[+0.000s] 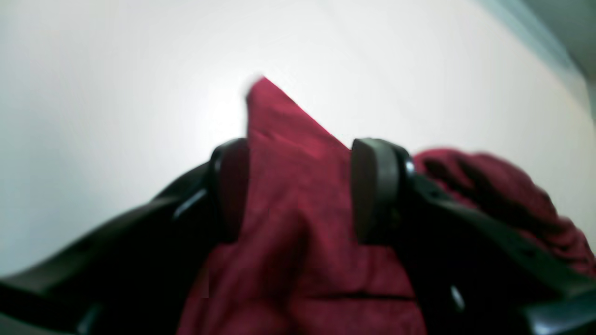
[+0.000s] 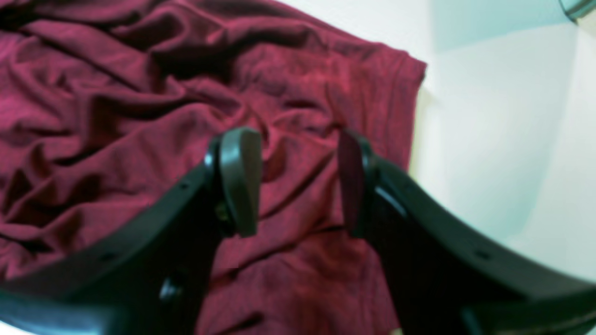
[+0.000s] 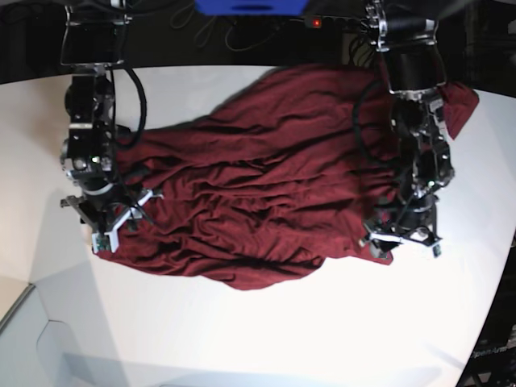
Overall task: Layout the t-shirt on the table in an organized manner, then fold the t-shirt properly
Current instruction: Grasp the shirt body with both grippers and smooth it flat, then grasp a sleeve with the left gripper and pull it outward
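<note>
The dark maroon t-shirt lies crumpled and wrinkled across the white table. In the base view my right gripper is at the shirt's left edge. In its wrist view the right gripper is open, fingers apart over wrinkled t-shirt near a straight edge, with table beyond. My left gripper is at the shirt's lower right edge. Close up, the left gripper is open and straddles a pointed corner of t-shirt that lies between its fingers on the table.
A blue object and cables sit at the back between the two arm bases. The table's curved edge runs down the right side, with dark floor beyond. A seam in the surface crosses the lower left.
</note>
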`<state>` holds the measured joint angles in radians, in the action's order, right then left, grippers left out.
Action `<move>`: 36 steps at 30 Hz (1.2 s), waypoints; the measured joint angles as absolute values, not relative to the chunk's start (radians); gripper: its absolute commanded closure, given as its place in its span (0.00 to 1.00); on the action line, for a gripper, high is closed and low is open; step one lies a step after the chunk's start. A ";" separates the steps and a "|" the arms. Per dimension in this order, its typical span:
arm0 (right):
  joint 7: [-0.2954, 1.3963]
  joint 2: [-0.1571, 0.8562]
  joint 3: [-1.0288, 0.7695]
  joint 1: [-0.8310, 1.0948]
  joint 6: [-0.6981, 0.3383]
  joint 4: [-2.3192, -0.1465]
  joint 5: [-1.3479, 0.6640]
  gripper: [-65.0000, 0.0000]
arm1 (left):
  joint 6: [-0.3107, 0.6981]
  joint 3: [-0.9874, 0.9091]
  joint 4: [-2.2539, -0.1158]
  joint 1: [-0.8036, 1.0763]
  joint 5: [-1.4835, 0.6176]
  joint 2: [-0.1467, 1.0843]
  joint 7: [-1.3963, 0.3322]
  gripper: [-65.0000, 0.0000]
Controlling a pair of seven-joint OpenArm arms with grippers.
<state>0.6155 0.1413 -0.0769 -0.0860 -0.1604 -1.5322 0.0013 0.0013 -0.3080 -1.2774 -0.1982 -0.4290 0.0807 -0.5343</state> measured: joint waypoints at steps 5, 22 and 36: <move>0.617 0.146 -0.076 -0.081 -0.161 -1.530 0.001 0.58 | -0.009 -0.313 -1.175 -0.227 -0.420 0.090 -0.518 0.48; 0.617 0.147 -0.078 -0.074 -0.161 -1.527 0.000 0.58 | -0.005 -0.310 -0.854 -0.437 -0.424 0.099 -0.355 0.48; 0.617 0.163 -0.083 -0.074 -0.161 -1.527 0.000 0.58 | 0.007 -0.306 -0.624 -0.480 -0.422 0.122 -0.156 0.68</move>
